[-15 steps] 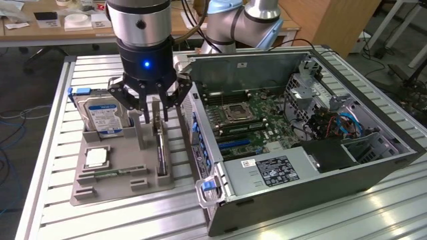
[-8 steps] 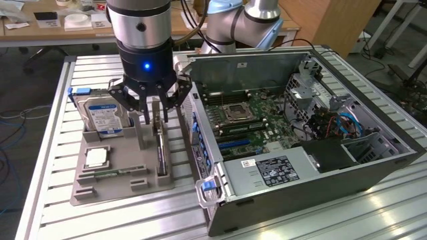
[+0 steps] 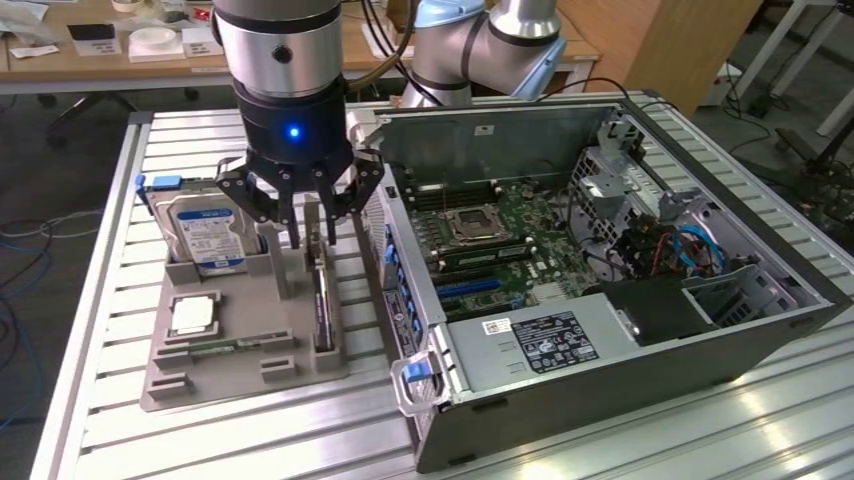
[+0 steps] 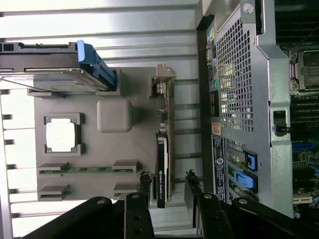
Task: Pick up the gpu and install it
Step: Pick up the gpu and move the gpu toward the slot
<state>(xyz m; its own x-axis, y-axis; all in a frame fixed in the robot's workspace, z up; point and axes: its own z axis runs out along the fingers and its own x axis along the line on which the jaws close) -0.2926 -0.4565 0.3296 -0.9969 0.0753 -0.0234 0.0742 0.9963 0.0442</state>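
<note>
We see the pincer (image 3: 312,240) partly open, its fingers (image 4: 144,185) on either side of the graphics card (image 3: 322,305) without touching it. The card stands on edge along the tray (image 3: 200,385) edge nearest the open computer case (image 3: 747,330). A hard drive (image 3: 207,235) stands upright at the tray's far corner, and a memory stick (image 3: 220,347) stands on edge nearby.

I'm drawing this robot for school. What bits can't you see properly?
gpu: in the exterior view the end effector covers its upper end; the wrist view sees it edge-on, so its flat faces are hidden.
hard drive: label writing too small to read in the exterior view; the wrist view's edge cuts part off.
sticker on the computer case: print too small to read, exterior view.
</note>
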